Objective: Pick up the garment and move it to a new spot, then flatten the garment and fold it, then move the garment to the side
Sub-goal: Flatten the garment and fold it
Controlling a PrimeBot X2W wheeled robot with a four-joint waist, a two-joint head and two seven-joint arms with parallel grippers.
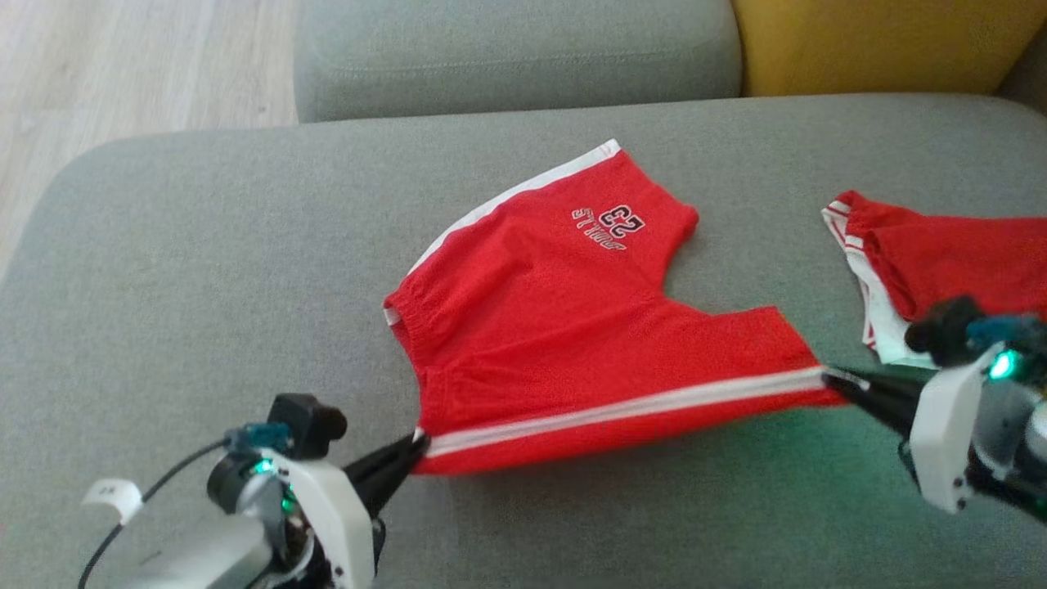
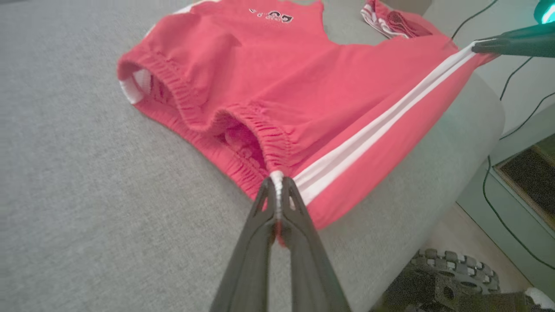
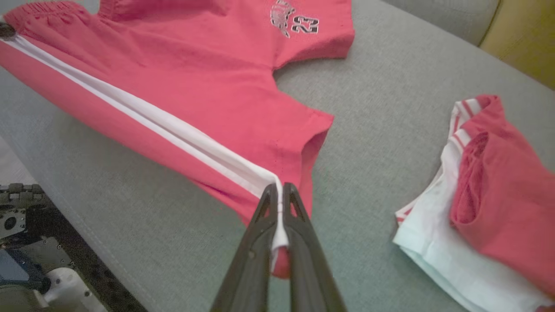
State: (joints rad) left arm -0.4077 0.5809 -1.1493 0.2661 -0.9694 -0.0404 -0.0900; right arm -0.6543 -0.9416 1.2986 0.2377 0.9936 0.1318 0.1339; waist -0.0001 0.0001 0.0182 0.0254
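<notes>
The garment (image 1: 564,327) is a pair of red shorts with white side stripes and a "23" print, spread on a grey sofa seat (image 1: 204,262). Its near edge is stretched taut between my two grippers and lifted slightly. My left gripper (image 1: 417,446) is shut on the waistband corner at the white stripe (image 2: 277,180). My right gripper (image 1: 834,378) is shut on the leg hem at the stripe's other end (image 3: 279,195). The far leg with the print (image 3: 299,24) lies flat on the cushion. The right gripper's fingers (image 2: 507,43) also show in the left wrist view.
A second red and white garment (image 1: 941,262) lies folded on the seat at the right, close to my right wrist. A grey back cushion (image 1: 515,49) and a yellow cushion (image 1: 883,41) stand behind. Wooden floor (image 1: 123,65) lies at far left. Cables (image 2: 511,130) run past the sofa's edge.
</notes>
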